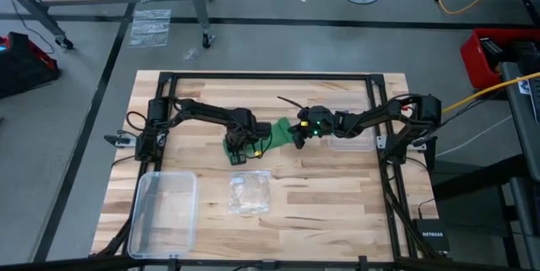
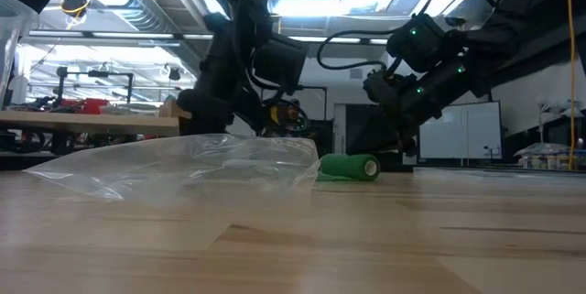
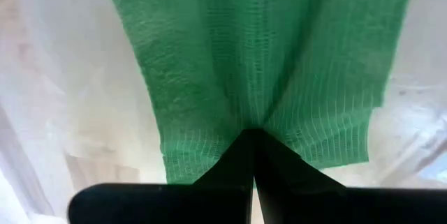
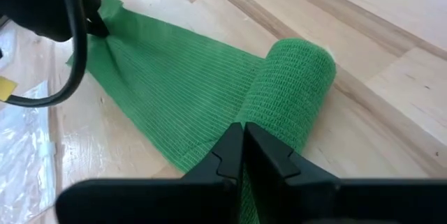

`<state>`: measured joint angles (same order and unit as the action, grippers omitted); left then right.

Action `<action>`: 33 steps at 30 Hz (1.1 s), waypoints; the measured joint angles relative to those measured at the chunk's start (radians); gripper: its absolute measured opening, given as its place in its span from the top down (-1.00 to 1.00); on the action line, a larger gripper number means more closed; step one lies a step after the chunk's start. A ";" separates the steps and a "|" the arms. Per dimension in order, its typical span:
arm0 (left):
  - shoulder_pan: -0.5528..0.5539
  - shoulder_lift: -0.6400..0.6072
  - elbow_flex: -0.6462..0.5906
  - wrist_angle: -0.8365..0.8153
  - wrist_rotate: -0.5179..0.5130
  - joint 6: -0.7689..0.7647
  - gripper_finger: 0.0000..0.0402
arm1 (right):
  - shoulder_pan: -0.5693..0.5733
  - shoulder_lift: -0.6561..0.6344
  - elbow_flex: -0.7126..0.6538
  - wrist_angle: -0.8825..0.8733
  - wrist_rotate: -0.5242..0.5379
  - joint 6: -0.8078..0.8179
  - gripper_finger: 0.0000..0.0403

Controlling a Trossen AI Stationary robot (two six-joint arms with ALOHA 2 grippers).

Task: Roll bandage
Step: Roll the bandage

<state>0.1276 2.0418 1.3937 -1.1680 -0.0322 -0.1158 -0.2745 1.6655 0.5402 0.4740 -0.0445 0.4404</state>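
My left gripper (image 3: 251,135) pinches the bandage (image 4: 209,91) end, my right gripper (image 4: 243,132) is at its roll; plastic box (image 1: 164,210) and bag (image 1: 250,192) sit nearby.

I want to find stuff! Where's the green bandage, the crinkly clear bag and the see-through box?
bandage (image 4: 297,84): right wrist view, on its rolled-up part.
clear bag (image 1: 250,193): high view, middle of the bag.
clear box (image 1: 165,212): high view, its bare floor.

Wooden table (image 1: 337,195) carries bandage (image 1: 276,132), bag (image 1: 250,192), box (image 1: 164,212).
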 joint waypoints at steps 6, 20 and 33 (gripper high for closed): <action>-0.004 -0.008 -0.079 0.003 -0.001 -0.001 1.00 | 0.000 0.001 -0.001 -0.004 0.003 0.000 0.88; -0.016 -0.085 -0.178 0.025 -0.108 -0.080 1.00 | -0.001 0.001 -0.002 -0.003 0.009 0.000 0.88; -0.023 -0.323 -0.174 0.181 -0.122 -0.145 1.00 | -0.001 0.002 -0.002 0.002 0.009 0.000 0.88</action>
<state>0.1044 1.7192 1.2198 -0.9867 -0.1547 -0.2611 -0.2756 1.6672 0.5381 0.4757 -0.0353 0.4404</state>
